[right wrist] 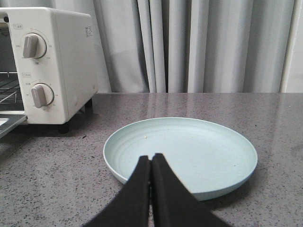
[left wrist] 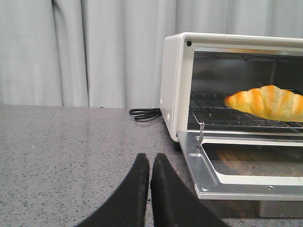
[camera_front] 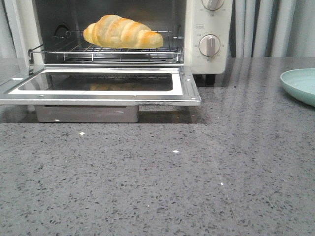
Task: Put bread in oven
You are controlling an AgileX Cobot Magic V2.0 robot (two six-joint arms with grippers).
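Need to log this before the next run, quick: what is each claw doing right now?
Left claw: closed, holding nothing, back from the oven.
Right claw: closed, holding nothing, over the near edge of the plate.

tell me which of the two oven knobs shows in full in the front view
The lower knob on the oven, its pointer straight down. The upper knob is cut off by the picture's top edge, only its bottom showing.

kitchen-type setup: speckled grey stone countertop, toaster oven, plate, grey curtains behind.
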